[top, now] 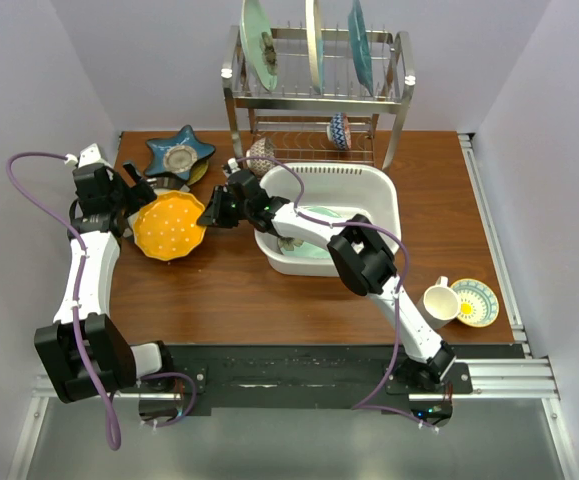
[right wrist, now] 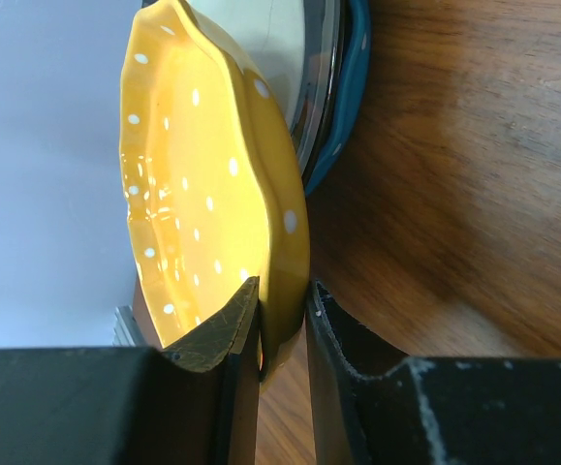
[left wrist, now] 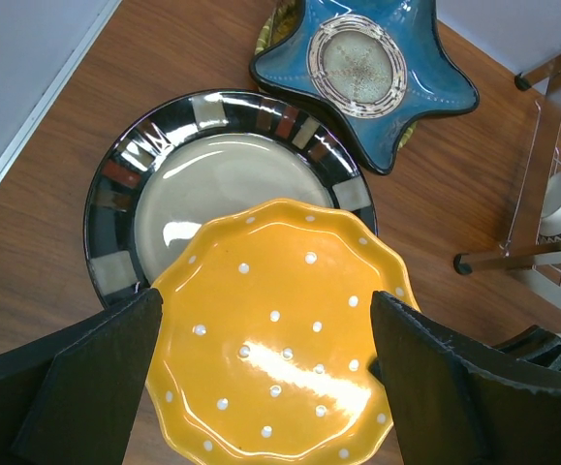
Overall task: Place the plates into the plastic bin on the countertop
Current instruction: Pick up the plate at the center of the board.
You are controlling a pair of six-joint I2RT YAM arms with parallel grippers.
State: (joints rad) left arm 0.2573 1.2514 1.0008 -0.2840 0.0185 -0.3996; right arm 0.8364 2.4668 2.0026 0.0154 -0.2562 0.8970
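**Top view.** Glossy orange dotted plate (top: pixel 169 226) with scalloped rim, on the left part of the reddish-brown wood-grain countertop (top: pixel 229 290), outside the white plastic bin (top: pixel 374 178) with rounded corners and to its left. Pinched at its right-hand edge by the right gripper (top: pixel 209 212), at the end of an arm stretched across the bin. Left gripper (top: pixel 137 192) just beside the plate's far-left edge, fingers spread wide. Inside the bin, a pale green plate (top: pixel 314 250), partly hidden by the right arm. Blue star-shaped plate (top: pixel 179 153) with a grey round centre behind the orange one, near the far-left corner. Shiny steel wire rack (top: pixel 319 100) at the back, with three large teal and cream plates upright in it. White cup (top: pixel 439 300) and small saucer (top: pixel 476 302) at the near right.

**Left wrist view.** Left gripper (left wrist: pixel 265 310) wide open, one black finger (left wrist: pixel 77 378) on either side of the orange dotted plate (left wrist: pixel 275 339); contact with the rim not discernible. Orange plate overlapping a dark-rimmed plate (left wrist: pixel 212 184) with a cream centre and brown and cream blocks round its border. Blue star-shaped plate (left wrist: pixel 362 68) just beyond.

**Right wrist view.** Right gripper (right wrist: pixel 282 320) clamped on the scalloped rim of the orange dotted plate (right wrist: pixel 212 174), one finger against each face. Plate tilted at an angle to the dark-rimmed plate (right wrist: pixel 324 58) beneath, with a blue-rimmed plate (right wrist: pixel 356 77) under that.
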